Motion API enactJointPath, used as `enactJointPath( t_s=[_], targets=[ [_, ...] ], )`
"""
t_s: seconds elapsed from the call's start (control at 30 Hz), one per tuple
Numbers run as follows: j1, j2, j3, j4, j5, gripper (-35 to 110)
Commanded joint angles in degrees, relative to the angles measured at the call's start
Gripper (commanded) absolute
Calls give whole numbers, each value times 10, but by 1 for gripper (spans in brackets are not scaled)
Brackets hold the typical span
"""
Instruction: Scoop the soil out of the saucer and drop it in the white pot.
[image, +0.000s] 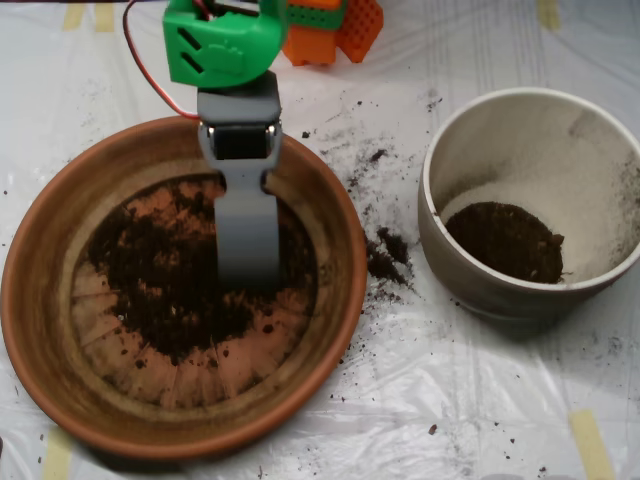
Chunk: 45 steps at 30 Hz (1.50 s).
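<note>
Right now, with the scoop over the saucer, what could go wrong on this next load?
1. Spilling in transit: loose soil already lies on the plastic sheet between saucer and white pot.
2. A thin load: the soil in the saucer is shallow, with bare base showing.
3. The scoop may scrape or nudge the saucer.

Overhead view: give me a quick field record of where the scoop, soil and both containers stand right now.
scoop: held over the saucer, tip above the soil near the middle of the base
saucer: left of the picture, terracotta, base partly bare
soil in saucer: thin dark patch across the base, thickest at centre
white pot: right of the picture, apart from the saucer
soil in pot: small dark heap at the bottom
spilled soil: crumbs on the plastic sheet between saucer and pot
</note>
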Motion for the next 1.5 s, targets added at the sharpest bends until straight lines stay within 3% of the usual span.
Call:
enactJointPath(
  t_s=[0.0,0.3,0.83,1.33,1.47],
  targets=[
    [12,6,25,-28,-58,44],
    [21,-106,44,-68,-80,40],
    [-40,-134,61,-120,-8,34],
    [-2,-254,-75,-33,-16,31],
    [2,-266,-95,-34,-17,18]
  ],
)
